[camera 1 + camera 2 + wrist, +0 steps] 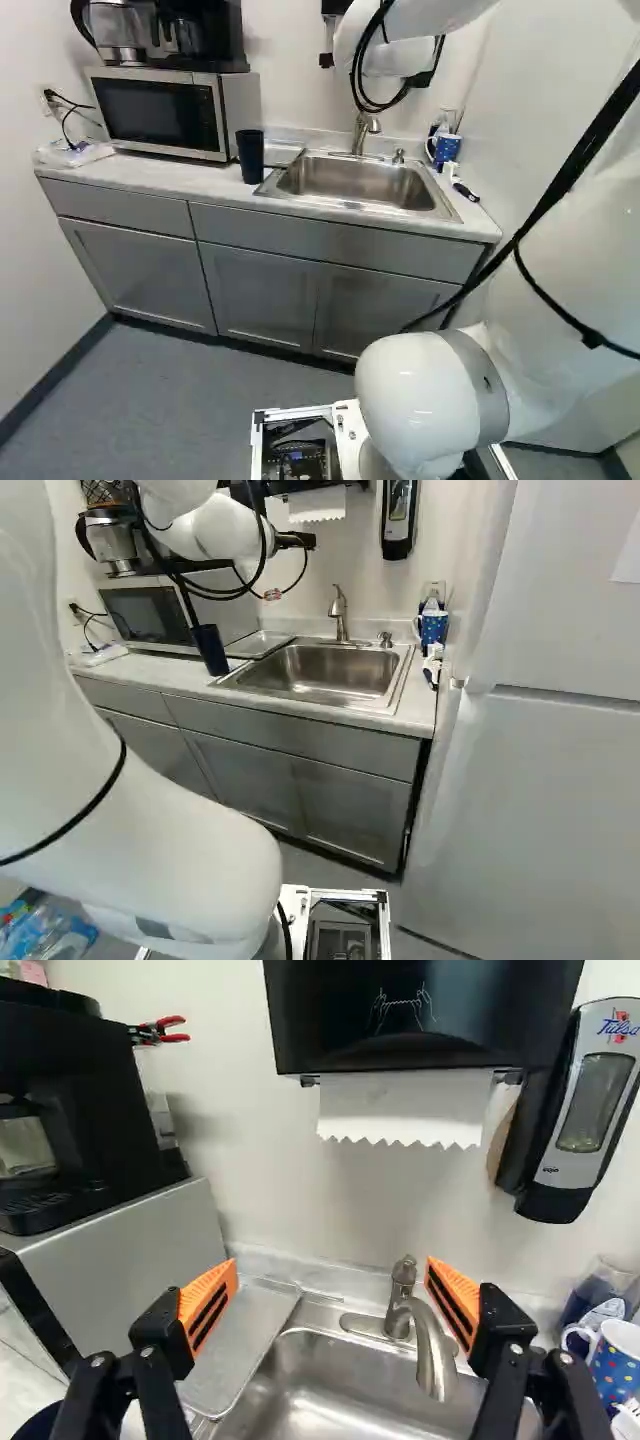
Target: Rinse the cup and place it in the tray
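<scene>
A dark blue cup stands upright on the counter by the microwave's front corner; its rim barely shows beside the gripper in the wrist view. The flat metal tray lies between the microwave and the sink, and the same tray shows between and beyond the fingers. My gripper is partly hidden behind the white wrist, high over the sink area. From the wrist, the gripper is open and holds nothing, its orange pads wide apart. Past them are the faucet and the steel sink.
A microwave stands left of the sink, a coffee maker on it. Over the faucet hang a paper towel dispenser and, to its right, a soap dispenser. A dotted blue mug and a glass stand right of the sink.
</scene>
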`<state>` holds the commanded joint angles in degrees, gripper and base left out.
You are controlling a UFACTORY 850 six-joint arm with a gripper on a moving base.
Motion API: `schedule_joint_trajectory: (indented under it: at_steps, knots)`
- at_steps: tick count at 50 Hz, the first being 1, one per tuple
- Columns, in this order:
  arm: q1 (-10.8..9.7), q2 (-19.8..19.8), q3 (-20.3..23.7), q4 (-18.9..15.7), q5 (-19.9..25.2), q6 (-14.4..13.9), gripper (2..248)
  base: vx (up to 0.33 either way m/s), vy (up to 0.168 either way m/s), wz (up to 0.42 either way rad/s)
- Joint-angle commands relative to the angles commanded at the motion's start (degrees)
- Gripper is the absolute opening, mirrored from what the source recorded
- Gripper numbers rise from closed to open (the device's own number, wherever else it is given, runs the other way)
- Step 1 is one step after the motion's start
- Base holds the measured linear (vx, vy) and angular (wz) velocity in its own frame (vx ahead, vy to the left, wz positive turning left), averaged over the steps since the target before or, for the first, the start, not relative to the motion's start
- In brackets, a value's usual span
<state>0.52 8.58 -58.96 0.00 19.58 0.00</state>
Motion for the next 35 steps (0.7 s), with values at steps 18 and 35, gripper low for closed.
schedule_joint_trajectory:
  at_steps: [18,35]
  knots:
    - [0.0,-3.4,-3.2,0.0,-1.2,0.0,247,0.0,0.0,0.0]
    - [-0.2,-5.9,-5.5,0.0,-4.0,0.0,247,0.0,0.0,0.0]
